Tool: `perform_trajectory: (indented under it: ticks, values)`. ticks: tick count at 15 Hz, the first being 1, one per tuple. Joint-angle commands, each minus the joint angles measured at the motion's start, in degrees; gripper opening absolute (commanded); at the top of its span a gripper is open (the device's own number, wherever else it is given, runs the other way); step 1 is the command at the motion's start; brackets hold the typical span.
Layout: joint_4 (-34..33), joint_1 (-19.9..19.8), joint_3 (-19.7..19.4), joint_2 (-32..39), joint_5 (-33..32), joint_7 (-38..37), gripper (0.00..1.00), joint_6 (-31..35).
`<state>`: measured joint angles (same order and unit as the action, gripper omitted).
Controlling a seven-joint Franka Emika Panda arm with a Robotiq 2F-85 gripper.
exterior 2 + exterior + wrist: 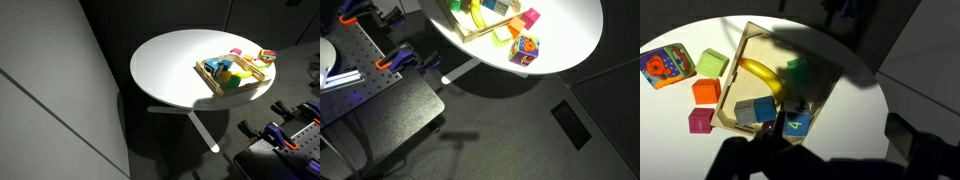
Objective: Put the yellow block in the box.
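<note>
My tool (832, 140) shows only in the wrist view, as two dark, blurred shapes along the lower edge. They stand well apart, and I see nothing held between them. It hangs high over the round white bench (855, 110), clear of everything on it.

The yellow block (711, 63) lies on the bare bench outside the box (758, 45), just beside its long rim. In the wrist view it sits between the multicoloured cube (667, 65) on one side and that rim on the other. An orange block (706, 91) lies next along the same rim, and the pink block (701, 121) comes after it. All three small blocks are close to the box, but I cannot tell whether any of them touches it.

Inside the box a yellow banana (762, 75) lies curved across the middle. A green piece (797, 68) is beyond it, and blue blocks (755, 110) sit at the end nearest me. A dark shadow falls over part of the box.

In an exterior view the yellow block (502, 36) again lies just off the box (470, 38), with the multicoloured cube (525, 48) near the bench (570, 40) edge and the pink block (530, 17) further in. In an exterior view from across the room the box (205, 78) lies toward one side of the bench (165, 65), and there the yellow block is too small for me to pick out.
</note>
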<state>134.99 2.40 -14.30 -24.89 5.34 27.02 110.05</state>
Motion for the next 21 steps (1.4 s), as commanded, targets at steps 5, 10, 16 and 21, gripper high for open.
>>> perform_trajectory:
  ticks: [5,10,16,21]
  values:
    - [-0.6,-1.4,1.3,0.8,0.4,0.4,1.0,-0.5]
    - [-1.4,-1.8,2.3,3.1,0.3,-0.8,1.0,1.7]
    - [-3.2,-2.2,3.6,8.0,-0.3,-3.4,1.0,7.3]
    - [-5.1,-3.1,5.0,13.8,-1.4,-7.4,1.0,13.1]
